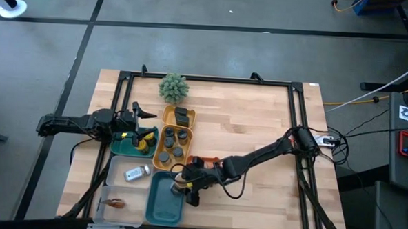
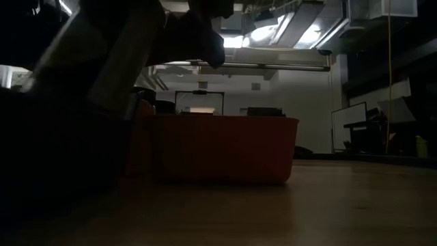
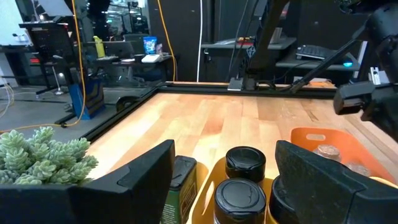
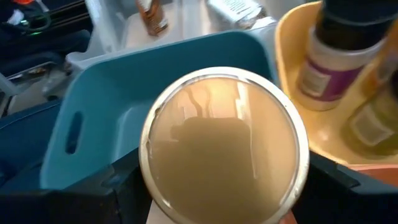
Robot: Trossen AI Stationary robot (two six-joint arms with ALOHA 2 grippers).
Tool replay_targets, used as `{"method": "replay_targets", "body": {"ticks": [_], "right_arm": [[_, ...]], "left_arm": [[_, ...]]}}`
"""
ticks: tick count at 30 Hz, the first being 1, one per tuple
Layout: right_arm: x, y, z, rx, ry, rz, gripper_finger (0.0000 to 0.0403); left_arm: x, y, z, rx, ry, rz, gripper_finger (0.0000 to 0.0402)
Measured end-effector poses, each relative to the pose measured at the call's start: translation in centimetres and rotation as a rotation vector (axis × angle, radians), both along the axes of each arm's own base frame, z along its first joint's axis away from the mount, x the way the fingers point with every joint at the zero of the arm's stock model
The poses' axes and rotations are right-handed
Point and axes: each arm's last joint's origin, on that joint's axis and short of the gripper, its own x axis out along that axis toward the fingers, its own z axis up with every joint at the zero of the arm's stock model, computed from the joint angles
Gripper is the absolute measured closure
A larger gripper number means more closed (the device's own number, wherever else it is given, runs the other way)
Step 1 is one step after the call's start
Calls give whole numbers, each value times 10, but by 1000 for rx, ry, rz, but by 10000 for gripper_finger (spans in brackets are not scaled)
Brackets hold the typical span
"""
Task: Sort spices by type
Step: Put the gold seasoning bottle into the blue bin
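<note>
Clear-bottomed jar (image 4: 224, 146) gripped in right end effector (image 1: 185, 190), over teal tray (image 4: 99, 106)

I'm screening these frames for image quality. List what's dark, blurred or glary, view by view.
Low view: very dark, a black silhouette fills its left side, bright ceiling lights behind; only the orange tray reads. Right wrist view: the round jar between the right gripper fingers is soft, with reflections on its glass bottom. Left wrist view: the left gripper fingers are dark. High view: evenly lit.
</note>
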Motion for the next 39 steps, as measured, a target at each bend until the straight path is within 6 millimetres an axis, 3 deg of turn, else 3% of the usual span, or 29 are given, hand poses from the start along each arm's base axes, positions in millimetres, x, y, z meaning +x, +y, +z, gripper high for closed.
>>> {"method": "replay_targets", "body": {"ticks": [15,26,39], "right_arm": [[3,-1,-8,-49,-9,-37,111],[3,-1,-8,-54,-9,-43,23],[6,-1,-4,-44,-62,-57,15]], "left_arm": [[0,0,0,0,0,0,133],[0,0,0,0,0,0,133],[0,0,0,0,0,0,133]]}}
